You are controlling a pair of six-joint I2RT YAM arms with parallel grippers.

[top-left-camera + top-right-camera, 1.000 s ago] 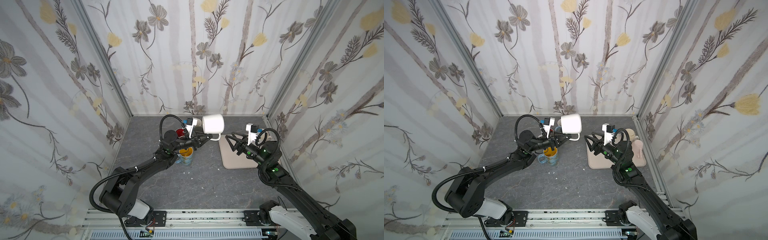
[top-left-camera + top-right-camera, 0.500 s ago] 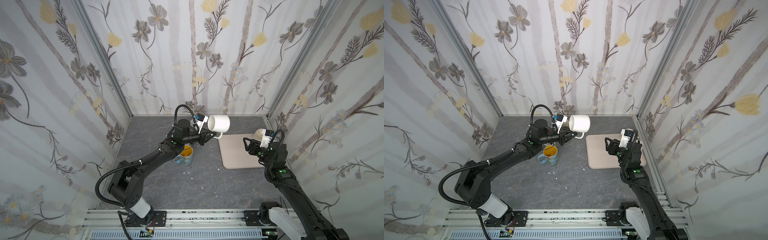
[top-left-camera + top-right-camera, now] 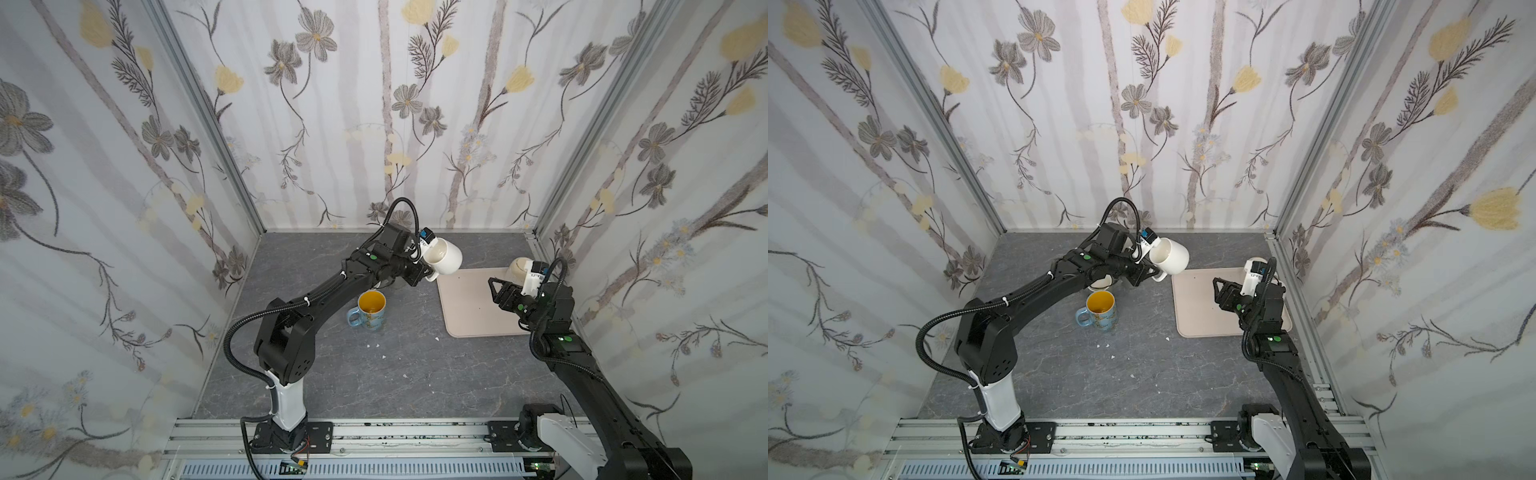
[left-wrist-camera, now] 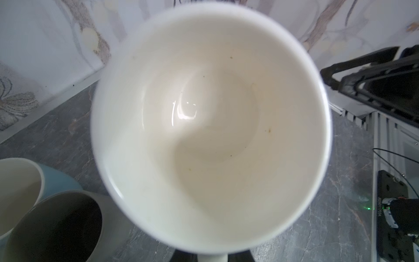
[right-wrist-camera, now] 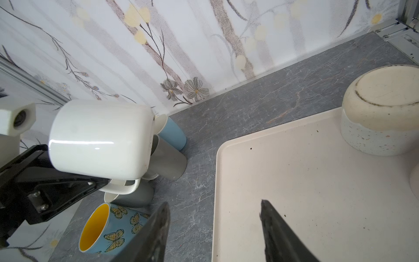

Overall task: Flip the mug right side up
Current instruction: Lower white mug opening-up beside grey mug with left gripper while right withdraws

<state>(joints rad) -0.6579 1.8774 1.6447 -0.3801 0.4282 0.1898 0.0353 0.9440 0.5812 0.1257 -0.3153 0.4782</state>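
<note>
1 white mug (image 3: 448, 258) tilts sideways; left claw (image 3: 428, 276) pinches its handle.

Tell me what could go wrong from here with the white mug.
The left gripper pinches the glossy white ceramic mug only by its handle, sideways in the air; it could pivot or slip. Lowered here, it may knock the grey cup and blue cup standing close by, or land astride the edge of the beige tray.
</note>
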